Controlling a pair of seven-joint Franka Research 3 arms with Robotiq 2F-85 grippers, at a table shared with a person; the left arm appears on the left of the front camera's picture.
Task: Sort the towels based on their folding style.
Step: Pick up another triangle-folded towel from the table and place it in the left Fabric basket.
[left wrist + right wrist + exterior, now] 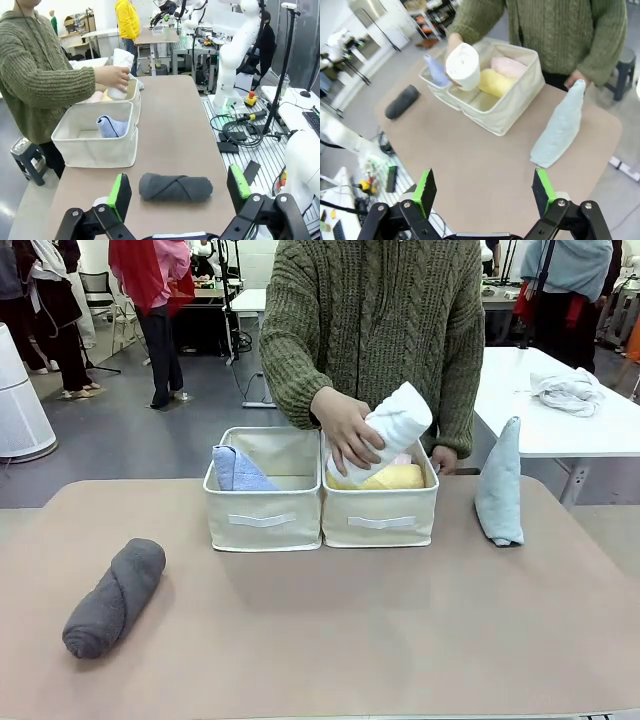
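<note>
Partly hidden: both grippers' bases are cut off by the lower edge of their wrist views. The blue cone towel's (238, 470) base sits below the bin wall, and the pink rolled towel (509, 66) is largely covered in the front view. Left gripper (180, 184): jaws spread wide, nothing held. Right gripper (484, 186): the same, empty. Dark grey rolled towel (113, 598): twisted terry cylinder, lying loose on the table at the robot's left, well apart from the bins. Grey-blue cone towel (500, 483): upright, point up, on the table just right of the bins. Left bin (262, 520): beige fabric, holds the blue cone. Right bin (380, 522): touches the left bin, holds the yellow rolled towel (395, 478) and the pink one. White rolled towel (385, 430): gripped by the person's hand (345, 428), tilted, its lower end inside the right bin.
</note>
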